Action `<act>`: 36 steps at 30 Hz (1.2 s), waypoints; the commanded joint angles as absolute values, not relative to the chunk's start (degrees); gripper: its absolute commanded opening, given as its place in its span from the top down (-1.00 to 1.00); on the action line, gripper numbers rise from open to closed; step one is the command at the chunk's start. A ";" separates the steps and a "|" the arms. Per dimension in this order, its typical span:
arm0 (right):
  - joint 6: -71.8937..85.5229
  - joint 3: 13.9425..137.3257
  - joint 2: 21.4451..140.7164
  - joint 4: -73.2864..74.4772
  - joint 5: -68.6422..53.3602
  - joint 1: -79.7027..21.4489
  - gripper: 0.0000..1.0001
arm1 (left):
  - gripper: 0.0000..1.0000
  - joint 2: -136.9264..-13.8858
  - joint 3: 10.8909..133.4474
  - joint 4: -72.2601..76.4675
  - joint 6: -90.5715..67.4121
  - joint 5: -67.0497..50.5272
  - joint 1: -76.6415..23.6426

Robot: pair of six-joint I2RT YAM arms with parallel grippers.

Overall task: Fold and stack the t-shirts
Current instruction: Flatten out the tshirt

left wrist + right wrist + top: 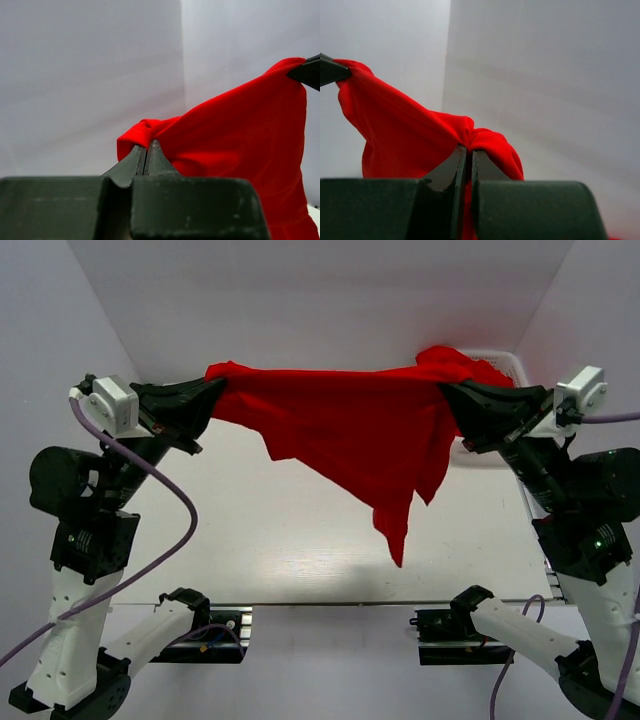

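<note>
A red t-shirt (345, 425) hangs in the air above a white table (250, 540), stretched between two robot arms. The left gripper (216, 390) is pinched closed on one end of the shirt's top edge, with a small bunch of cloth squeezed between its dark fingers. The right gripper (446, 392) is clamped in the same way on the other end. Both sit at about the same height, so the top edge runs nearly straight across the far side of the table. Below that edge the cloth falls unevenly, short on the left and drooping to a long point right of centre. From above, I cannot tell whether that point touches the table. White walls enclose the table on three sides.
</note>
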State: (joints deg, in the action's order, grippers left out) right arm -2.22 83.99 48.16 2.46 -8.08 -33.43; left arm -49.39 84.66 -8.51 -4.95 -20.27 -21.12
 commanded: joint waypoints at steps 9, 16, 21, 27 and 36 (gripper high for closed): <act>-4.57 78.93 57.70 -4.13 9.82 -31.90 1.00 | 1.00 -55.36 75.01 -14.14 -12.12 4.37 -19.51; 3.07 73.47 83.55 -5.89 20.92 -30.07 1.00 | 1.00 -78.19 64.51 -16.00 -24.07 18.61 -18.38; 6.68 90.29 109.70 6.03 17.67 -27.87 -0.25 | 0.57 -100.86 79.06 -23.88 -25.22 17.49 -16.35; 6.94 103.01 115.93 10.64 15.21 -26.46 -0.79 | -1.00 -112.24 94.83 -30.59 -24.09 17.41 -14.68; 12.47 85.99 100.14 12.04 10.73 -25.58 -0.79 | -1.00 -99.33 82.37 -28.30 -24.08 16.26 -12.39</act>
State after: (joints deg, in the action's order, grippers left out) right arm 9.54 91.31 107.00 11.79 13.19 -25.65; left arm -106.56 86.24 -27.64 -24.23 15.70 -12.86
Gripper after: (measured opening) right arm 0.896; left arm 0.997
